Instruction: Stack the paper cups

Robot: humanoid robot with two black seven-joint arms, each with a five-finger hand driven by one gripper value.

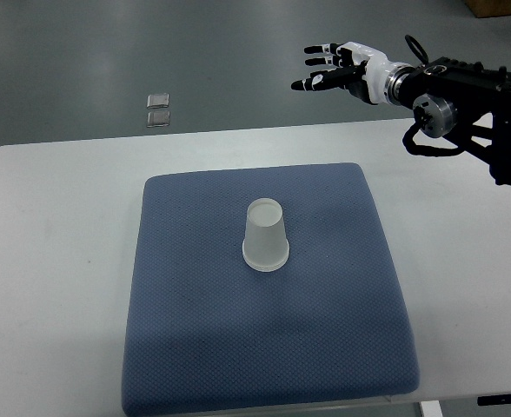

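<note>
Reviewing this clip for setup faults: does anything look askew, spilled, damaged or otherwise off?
Nothing spilled or damaged. The paper cup stands upside down near the middle of the blue mat; whether it is one cup or several nested cannot be told. The right hand hovers open beyond the table's far edge, holding nothing.

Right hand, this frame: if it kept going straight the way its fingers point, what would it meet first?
The right hand is open, fingers pointing toward the picture's left, beyond the table's far edge. That line looks free as far as the picture shows; the cup on the blue mat lies well off it. Height is unclear.

Blue mat on white table (two small clear objects on floor beyond)
</note>
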